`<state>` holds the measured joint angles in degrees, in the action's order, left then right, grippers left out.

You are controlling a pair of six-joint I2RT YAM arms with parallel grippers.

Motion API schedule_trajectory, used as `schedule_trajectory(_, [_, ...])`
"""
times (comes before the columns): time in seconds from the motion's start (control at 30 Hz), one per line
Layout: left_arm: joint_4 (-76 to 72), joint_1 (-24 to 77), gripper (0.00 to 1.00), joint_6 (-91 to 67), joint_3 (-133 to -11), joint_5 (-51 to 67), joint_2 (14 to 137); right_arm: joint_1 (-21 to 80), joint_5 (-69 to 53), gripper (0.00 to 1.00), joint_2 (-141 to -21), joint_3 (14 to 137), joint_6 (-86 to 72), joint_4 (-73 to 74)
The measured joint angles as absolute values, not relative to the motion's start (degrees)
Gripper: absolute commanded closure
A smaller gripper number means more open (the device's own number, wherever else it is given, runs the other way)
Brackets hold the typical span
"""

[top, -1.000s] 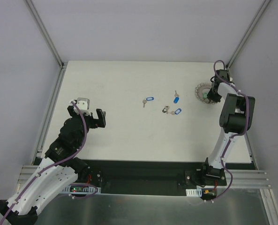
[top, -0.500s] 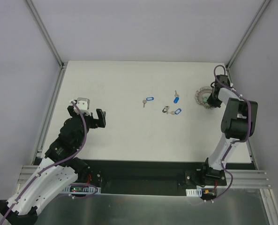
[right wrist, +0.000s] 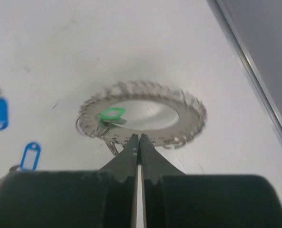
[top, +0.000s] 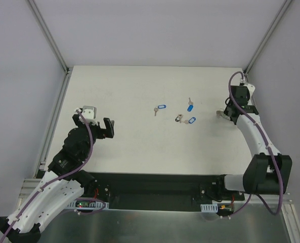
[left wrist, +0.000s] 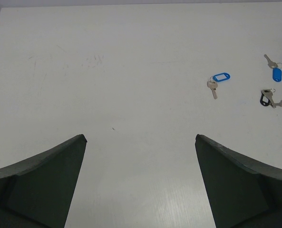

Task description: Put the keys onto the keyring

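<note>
Keyring [right wrist: 190, 110] is held up off the surface [top: 124, 91], close to its right border and directly under the right gripper [right wrist: 139, 138]. This gripper has its fingers pressed together, with the tips at the near rim. They pinch the rim. The keys [left wrist: 220, 77] lie scattered well to the left, except one with a green tag on the ring. The left gripper [left wrist: 141, 137] is spread wide and empty. The risk, I think, is that the thin coiled rim slips from so narrow a hold.
</note>
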<state>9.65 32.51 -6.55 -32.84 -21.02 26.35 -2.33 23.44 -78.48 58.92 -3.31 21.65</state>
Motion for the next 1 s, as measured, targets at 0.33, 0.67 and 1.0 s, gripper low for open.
schedule_trajectory(0.33, [9.6, 32.5, 0.01, -6.6, -32.8, -20.9, 24.6, 24.4, 21.3, 0.99, -69.1, 63.0, 5.0, 28.8])
schedule_trajectory(0.67, [9.6, 32.5, 0.01, -6.6, -32.8, -20.8, 24.0, 49.9, 8.6, 0.99, -85.9, 71.7, 12.3, 13.2])
schedule_trajectory(1.0, [9.6, 32.6, 0.01, -6.6, -32.8, -20.8, 23.9, 52.7, -1.0, 0.99, -97.9, 59.5, 10.3, -3.8])
